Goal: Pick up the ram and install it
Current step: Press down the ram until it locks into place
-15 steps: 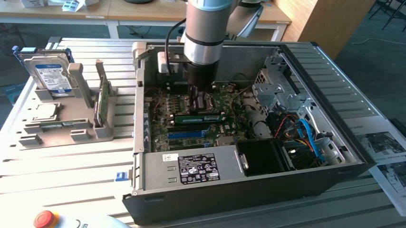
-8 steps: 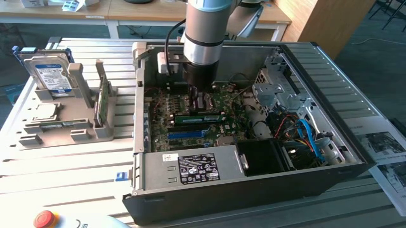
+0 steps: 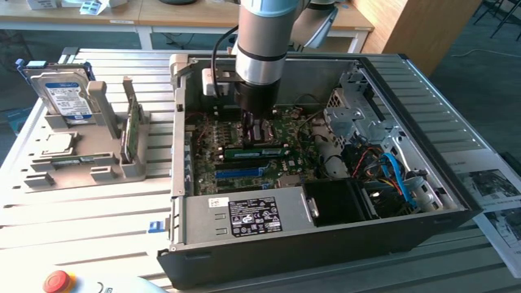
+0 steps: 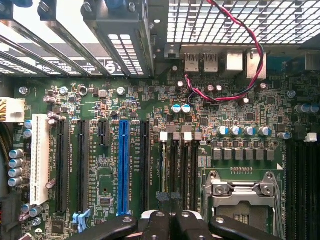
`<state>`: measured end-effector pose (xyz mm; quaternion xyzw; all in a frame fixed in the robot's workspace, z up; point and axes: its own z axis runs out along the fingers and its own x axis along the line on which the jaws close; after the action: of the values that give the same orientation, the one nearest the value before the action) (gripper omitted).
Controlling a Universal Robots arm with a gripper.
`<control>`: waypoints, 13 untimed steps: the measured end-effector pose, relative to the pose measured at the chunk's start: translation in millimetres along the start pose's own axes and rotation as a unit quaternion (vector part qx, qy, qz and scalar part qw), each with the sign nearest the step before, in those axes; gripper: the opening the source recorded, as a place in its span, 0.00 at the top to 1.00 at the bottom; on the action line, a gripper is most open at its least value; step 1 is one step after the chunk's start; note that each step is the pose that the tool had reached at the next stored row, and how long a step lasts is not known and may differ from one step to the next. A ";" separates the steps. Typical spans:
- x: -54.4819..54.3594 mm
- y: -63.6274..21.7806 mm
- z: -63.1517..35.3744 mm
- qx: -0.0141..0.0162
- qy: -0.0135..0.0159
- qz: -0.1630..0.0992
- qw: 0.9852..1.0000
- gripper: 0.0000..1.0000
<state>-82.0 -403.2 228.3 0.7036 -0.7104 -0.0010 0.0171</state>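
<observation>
The ram point(image 3: 256, 148) stands on its long edge on the motherboard point(image 3: 281, 168), inside the open computer case point(image 3: 326, 241). In the exterior view it lies crosswise, directly below the gripper point(image 3: 258, 131). Whether it is fully seated in its slot cannot be told, nor whether the gripper touches it.

The fingers point(image 4: 157, 225) are closed together with nothing visible between them. In the wrist view the gripper point(image 4: 170, 220) hangs over the row of narrow dark memory slots point(image 4: 180, 165), beside the processor socket point(image 4: 240, 192). A blue expansion slot point(image 4: 123, 165) and a white one point(image 4: 40, 160) lie further along the board. A red and black wire point(image 4: 250, 75) loops near the rear connectors.

The arm point(image 3: 262, 36) reaches straight down into the case. The power supply point(image 3: 244, 215) sits at the near wall of the case.

On the worktop point(image 3: 82, 213), at the exterior view's left, a grey holder point(image 3: 73, 168) stands well apart from the case. It carries an upright hard drive point(image 3: 61, 91) and a second green stick point(image 3: 130, 125), also upright. A red button point(image 3: 58, 281) sits at the near edge.
</observation>
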 end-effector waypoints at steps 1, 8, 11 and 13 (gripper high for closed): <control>0.0 0.0 0.0 0.000 0.000 0.000 1.000 0.90; 0.3 0.0 1.5 0.000 0.000 0.000 1.000 0.90; 0.3 0.0 1.7 0.000 0.000 0.000 1.000 0.90; 0.3 -0.1 1.8 0.000 0.000 0.000 1.000 0.90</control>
<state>-82.0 -403.5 226.5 0.7036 -0.7104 -0.0010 0.0171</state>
